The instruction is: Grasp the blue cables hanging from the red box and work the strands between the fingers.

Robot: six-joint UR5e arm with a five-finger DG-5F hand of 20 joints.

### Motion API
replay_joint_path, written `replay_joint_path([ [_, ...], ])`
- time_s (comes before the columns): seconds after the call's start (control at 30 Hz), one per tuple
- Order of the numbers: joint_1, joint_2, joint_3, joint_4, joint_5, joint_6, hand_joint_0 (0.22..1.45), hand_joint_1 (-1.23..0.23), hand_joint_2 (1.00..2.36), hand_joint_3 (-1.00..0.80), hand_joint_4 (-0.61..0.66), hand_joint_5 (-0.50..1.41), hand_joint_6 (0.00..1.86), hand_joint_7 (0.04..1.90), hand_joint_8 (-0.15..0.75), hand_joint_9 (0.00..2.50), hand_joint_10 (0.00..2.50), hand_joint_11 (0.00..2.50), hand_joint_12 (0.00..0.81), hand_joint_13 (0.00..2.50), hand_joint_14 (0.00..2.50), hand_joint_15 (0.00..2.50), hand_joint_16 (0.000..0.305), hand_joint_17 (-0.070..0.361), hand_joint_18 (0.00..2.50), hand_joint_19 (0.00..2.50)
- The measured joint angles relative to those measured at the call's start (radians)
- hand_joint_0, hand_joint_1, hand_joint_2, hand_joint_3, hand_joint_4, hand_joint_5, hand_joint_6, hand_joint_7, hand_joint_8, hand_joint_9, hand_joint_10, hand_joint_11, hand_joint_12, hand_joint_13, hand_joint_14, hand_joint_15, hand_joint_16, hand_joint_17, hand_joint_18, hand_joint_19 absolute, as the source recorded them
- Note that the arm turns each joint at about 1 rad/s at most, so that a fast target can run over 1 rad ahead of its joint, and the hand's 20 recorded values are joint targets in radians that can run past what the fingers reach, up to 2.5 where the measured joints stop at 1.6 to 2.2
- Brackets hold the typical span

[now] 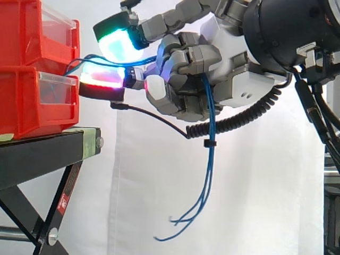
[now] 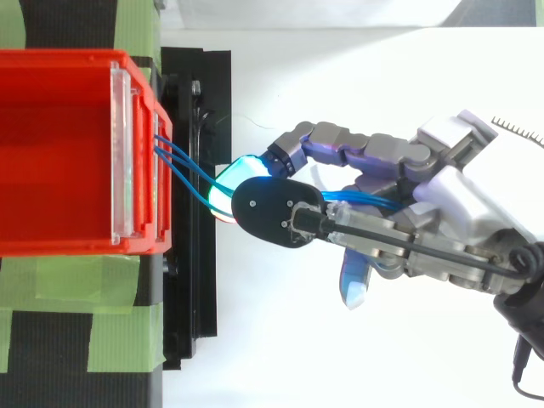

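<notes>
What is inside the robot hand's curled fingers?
The blue cables run from the red box into the hand and hang below it. How the strands lie inside the grip is covered by the fingers.

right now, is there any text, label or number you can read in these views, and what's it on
None can be read.
Red sticker on a leg of the black stand: it seems to carry print, too small to read.
Red bins, blue cables, hand and green tape: no writing seen.
</notes>
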Motion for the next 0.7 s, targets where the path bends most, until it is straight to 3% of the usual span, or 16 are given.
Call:
replay_joint_path([
  [0.03, 0.0, 0.0, 0.0, 0.0, 0.0, 0.001, 0.92, -0.71, 1.0, -0.1, 0.33, 0.56, 0.02, 1.24, 0.524, 1.95, 2.5, 2.5, 0.623, 1.99, 2.5, 1.61, 0.246, 0.185, 2.5, 0.58],
  [0.1, 0.0, 0.0, 0.0, 0.0, 0.0, 0.001, 0.88, -0.67, 1.0, -0.2, 0.32, 0.55, 0.02, 1.24, 0.524, 1.95, 2.5, 2.5, 0.623, 1.99, 2.5, 1.61, 0.246, 0.185, 2.5, 0.58],
  [0.23, 0.0, 0.0, 0.0, 0.0, 0.0, 0.001, 1.25, -0.64, 1.01, 0.23, 0.18, 0.59, 0.02, 1.34, 0.524, 1.95, 2.5, 2.5, 0.623, 1.99, 2.5, 1.61, 0.246, 0.185, 2.5, 0.58],
  [0.37, 0.0, 0.0, 0.0, 0.0, 0.0, 0.004, 1.38, -0.65, 1.01, 0.36, 0.1, 0.75, 0.02, 1.44, 0.524, 1.95, 2.5, 2.5, 0.623, 1.99, 2.5, 1.61, 0.246, 0.185, 2.5, 0.58],
  [0.43, 0.0, 0.0, 0.0, -0.001, 0.0, 0.007, 1.4, -0.66, 1.01, 0.41, 0.02, 0.84, 0.02, 1.56, 0.524, 1.95, 2.5, 2.5, 0.623, 1.99, 2.5, 1.61, 0.246, 0.185, 2.5, 0.58],
  [0.5, 0.0, 0.0, 0.0, -0.001, 0.0, 0.009, 1.4, -0.66, 1.01, 0.43, 0.01, 0.86, 0.01, 1.6, 0.524, 1.95, 2.5, 2.5, 0.623, 1.99, 2.5, 1.61, 0.246, 0.185, 2.5, 0.58],
  [0.57, 0.0, 0.0, 0.0, -0.001, 0.0, 0.011, 1.3, -0.71, 1.02, 0.44, 0.09, 0.84, 0.01, 1.6, 0.524, 1.95, 2.5, 2.5, 0.623, 1.99, 2.5, 1.61, 0.246, 0.185, 2.5, 0.58],
  [0.6, 0.0, 0.0, 0.0, -0.003, 0.0, 0.013, 0.94, -0.7, 1.5, 0.08, 0.2, 0.81, 0.01, 1.52, 0.524, 1.95, 2.5, 2.5, 0.623, 1.99, 2.5, 1.61, 0.246, 0.185, 2.5, 0.58],
  [0.63, 0.0, 0.0, 0.0, -0.004, 0.0, 0.014, 0.84, -0.68, 1.61, 0.02, 0.24, 0.77, 0.01, 1.47, 0.524, 1.95, 2.5, 2.5, 0.623, 1.99, 2.5, 1.61, 0.246, 0.185, 2.5, 0.58],
  [0.7, 0.0, 0.0, 0.0, -0.01, 0.0, 0.021, 0.81, -0.67, 1.54, 0.0, 0.28, 0.72, 0.01, 1.4, 0.524, 1.95, 2.5, 2.5, 0.623, 1.99, 2.5, 1.61, 0.246, 0.185, 2.5, 0.58],
])
